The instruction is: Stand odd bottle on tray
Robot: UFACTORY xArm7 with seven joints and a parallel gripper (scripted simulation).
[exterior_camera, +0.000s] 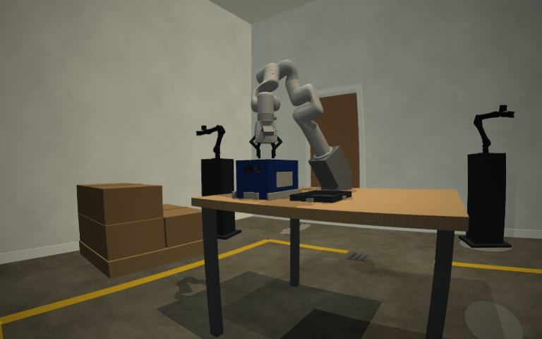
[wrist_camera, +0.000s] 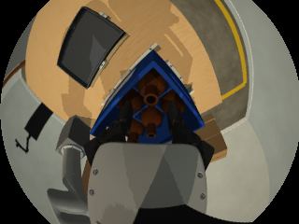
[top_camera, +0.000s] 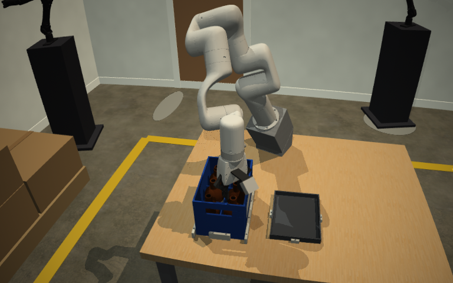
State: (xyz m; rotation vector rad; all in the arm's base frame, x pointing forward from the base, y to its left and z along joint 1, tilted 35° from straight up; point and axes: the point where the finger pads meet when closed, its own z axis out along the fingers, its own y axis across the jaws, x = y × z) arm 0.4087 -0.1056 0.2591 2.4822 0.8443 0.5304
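Note:
A blue crate [top_camera: 222, 203] stands on the table's left part and holds several brown bottles [top_camera: 220, 191], upright, with only their necks and shoulders showing. My gripper [top_camera: 227, 186] hangs straight down over the crate, open and empty. In the side view its fingertips [exterior_camera: 265, 153] are just above the crate's top edge [exterior_camera: 267, 179]. In the wrist view the two dark fingers stand either side of one bottle mouth [wrist_camera: 149, 118] in the crate's middle, with other bottle mouths beyond it. The black tray [top_camera: 295, 215] lies empty to the right of the crate.
The arm's grey base [top_camera: 270, 133] sits at the table's back, behind the crate. Small grey brackets hold the crate and tray at their edges. Cardboard boxes [top_camera: 29, 173] stand on the floor at left, and black pedestals [top_camera: 397, 73] stand farther off.

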